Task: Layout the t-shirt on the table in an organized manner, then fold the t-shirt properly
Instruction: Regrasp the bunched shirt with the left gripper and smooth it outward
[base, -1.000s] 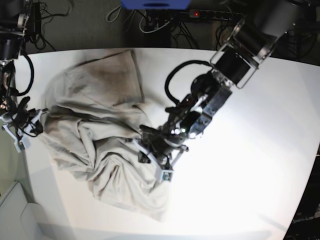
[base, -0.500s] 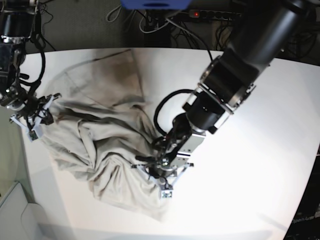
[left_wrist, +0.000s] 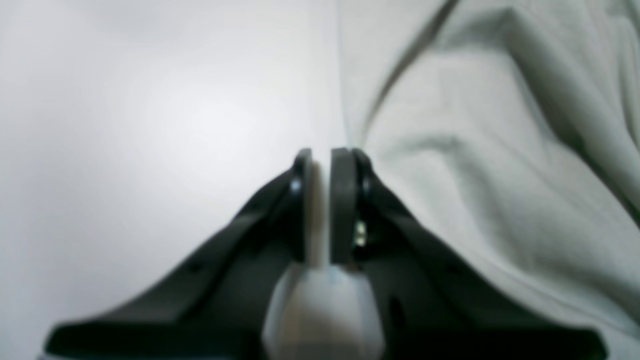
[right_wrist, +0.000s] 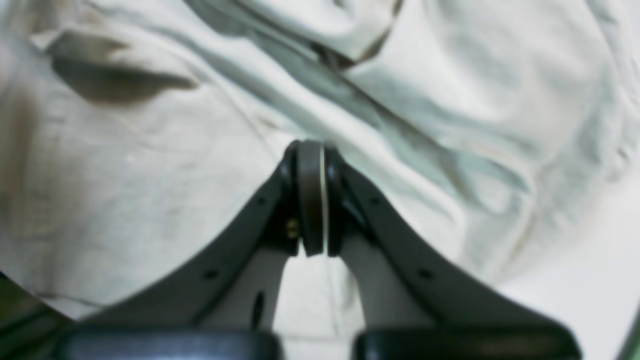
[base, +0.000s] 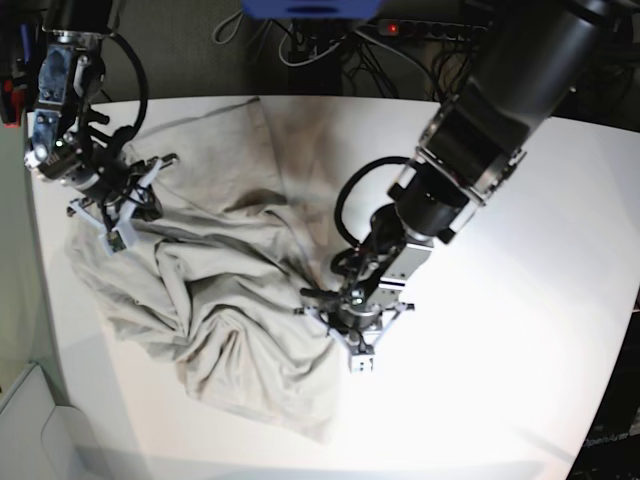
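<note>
Left wrist view: the left pincer (left_wrist: 320, 165) is almost shut, with a thin gap and nothing in it. It sits at the edge of the soft grey-beige cloth t-shirt (left_wrist: 490, 150) on the flat white surface (left_wrist: 125, 125).

Right wrist view: the right pincer (right_wrist: 311, 165) is shut tight, empty, over the crumpled shirt.

Base view: the shirt lies bunched up on the surface's left side.

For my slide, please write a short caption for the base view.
Two arms work on a crumpled t-shirt on a white table, one tool at each side of it.
</note>
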